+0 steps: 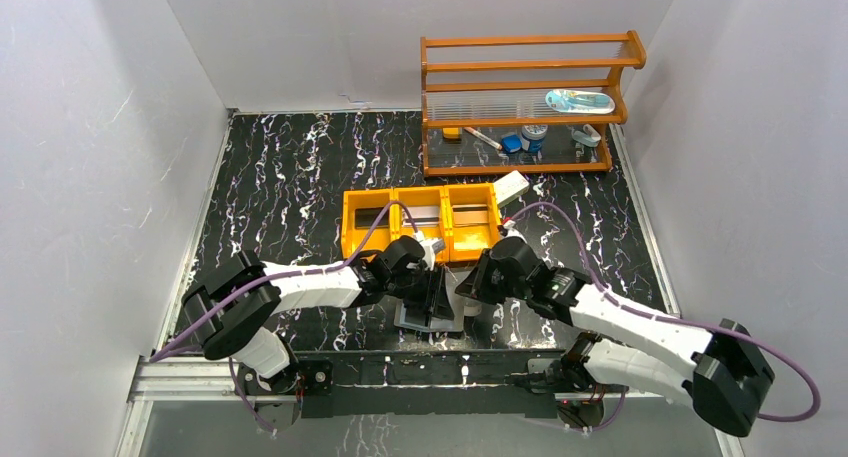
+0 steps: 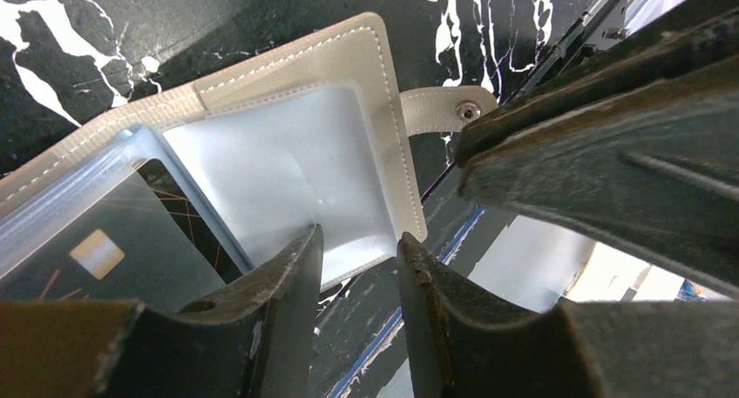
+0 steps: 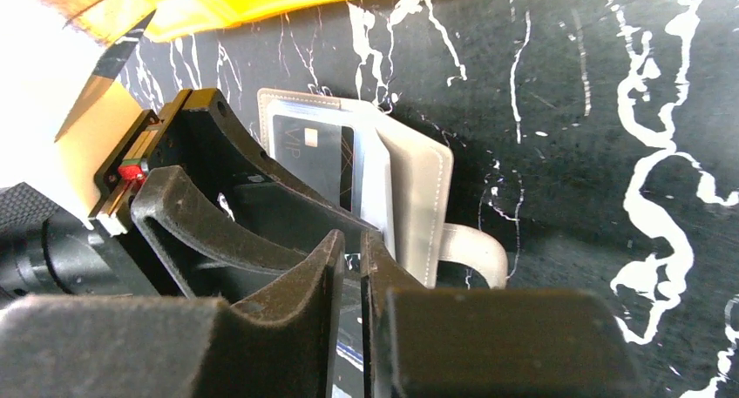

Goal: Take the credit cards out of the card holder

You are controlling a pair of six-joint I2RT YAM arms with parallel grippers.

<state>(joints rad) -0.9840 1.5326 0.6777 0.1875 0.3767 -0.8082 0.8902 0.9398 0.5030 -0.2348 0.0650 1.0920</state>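
Find the card holder lying open on the tabletop, just in front of the orange tray and between both arms.

**Progress.** The tray compartments show a dark rectangle, a silvery rectangle and a brownish rectangle. These are probably cards already removed. One dark chip card is still inside a clear sleeve of the holder. Treat the task as mostly done, with this card left to extract.

**Left end effector**: the fingers stand partly apart over the holder's near edge. Nothing is clamped between them.

**Right end effector**: the fingers are almost together in the air above the holder's strap side, clear of the sleeve leaves. No leaf is nipped.
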